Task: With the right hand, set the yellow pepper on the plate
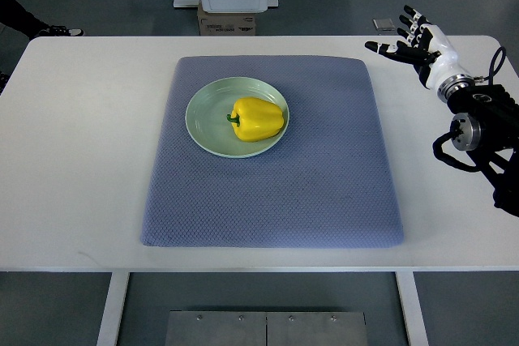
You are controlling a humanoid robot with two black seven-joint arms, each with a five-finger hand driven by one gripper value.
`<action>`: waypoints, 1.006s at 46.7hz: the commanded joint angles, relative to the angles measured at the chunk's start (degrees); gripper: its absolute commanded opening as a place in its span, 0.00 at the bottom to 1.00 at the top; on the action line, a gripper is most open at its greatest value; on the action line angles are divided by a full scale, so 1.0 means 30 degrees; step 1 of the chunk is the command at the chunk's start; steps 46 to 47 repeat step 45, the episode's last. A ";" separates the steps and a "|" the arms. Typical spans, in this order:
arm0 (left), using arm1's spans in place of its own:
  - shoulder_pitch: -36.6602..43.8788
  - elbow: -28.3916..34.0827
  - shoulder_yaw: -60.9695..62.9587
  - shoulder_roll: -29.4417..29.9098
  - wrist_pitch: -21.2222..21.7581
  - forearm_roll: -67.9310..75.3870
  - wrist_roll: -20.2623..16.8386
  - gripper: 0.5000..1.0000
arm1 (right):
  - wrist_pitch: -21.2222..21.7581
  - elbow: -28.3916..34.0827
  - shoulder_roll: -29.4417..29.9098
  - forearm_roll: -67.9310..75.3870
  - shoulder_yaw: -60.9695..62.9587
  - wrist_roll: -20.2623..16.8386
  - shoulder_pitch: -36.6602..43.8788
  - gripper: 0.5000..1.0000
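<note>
White and broad, the bench carries a blue-grey quilted mat at its middle, with grey floor beyond the far edge. On the far left part of the mat sits a pale green plate, and the yellow pepper lies on it, toward the plate's right side. The pepper is glossy, lobed and bright yellow, lying on its side with its long axis running left to right; its short green stem points left. At the bench's far right corner, the right hand is close by the mat's far right corner, its black-tipped fingers spread loose and holding nothing.
</note>
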 commanded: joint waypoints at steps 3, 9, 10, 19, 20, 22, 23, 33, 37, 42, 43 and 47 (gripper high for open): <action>-0.0015 0.0000 -0.0002 0.0000 0.0000 0.0000 0.0000 1.00 | 0.0002 0.0064 0.0058 0.0063 0.1669 0.0770 -0.0961 1.00; -0.0015 0.0000 -0.0002 0.0000 0.0000 0.0000 0.0000 1.00 | 0.0002 0.0093 0.0116 0.0063 0.2550 0.1358 -0.1665 1.00; 0.0014 0.0000 -0.0002 0.0000 0.0000 0.0000 0.0000 1.00 | 0.0002 0.0064 0.0116 0.0063 0.2579 0.1358 -0.1724 1.00; 0.0014 0.0000 -0.0002 0.0000 0.0000 0.0000 0.0000 1.00 | 0.0060 0.0240 0.0175 0.0092 0.2580 0.1328 -0.2427 1.00; 0.0014 0.0000 -0.0002 0.0000 0.0000 0.0000 0.0000 1.00 | 0.0090 0.0240 0.0175 0.0092 0.2580 0.1328 -0.2515 1.00; -0.0015 0.0000 -0.0002 0.0000 0.0000 0.0000 0.0000 1.00 | 0.0090 0.0298 0.0204 0.0092 0.2580 0.1328 -0.2661 1.00; -0.0015 0.0000 -0.0002 0.0000 0.0000 0.0000 0.0000 1.00 | 0.0090 0.0328 0.0233 0.0092 0.2580 0.1328 -0.2749 1.00; -0.0015 0.0000 -0.0002 0.0000 0.0000 0.0000 0.0000 1.00 | 0.0119 0.0416 0.0263 0.0092 0.2550 0.1328 -0.3043 1.00; 0.0014 0.0000 -0.0002 0.0000 0.0000 0.0000 0.0000 1.00 | 0.0119 0.0503 0.0263 0.0092 0.2521 0.1358 -0.3072 1.00; -0.0015 0.0000 -0.0002 0.0000 0.0000 0.0000 0.0000 1.00 | 0.0265 0.0533 0.0263 0.0092 0.2463 0.1241 -0.3072 1.00; -0.0015 0.0000 -0.0002 0.0000 0.0000 0.0000 0.0000 1.00 | 0.0266 0.0562 0.0263 0.0063 0.2434 0.1212 -0.3072 1.00; 0.0014 0.0000 -0.0002 0.0000 0.0000 0.0000 0.0000 1.00 | 0.0324 0.0533 0.0263 0.0092 0.2433 0.1182 -0.3072 1.00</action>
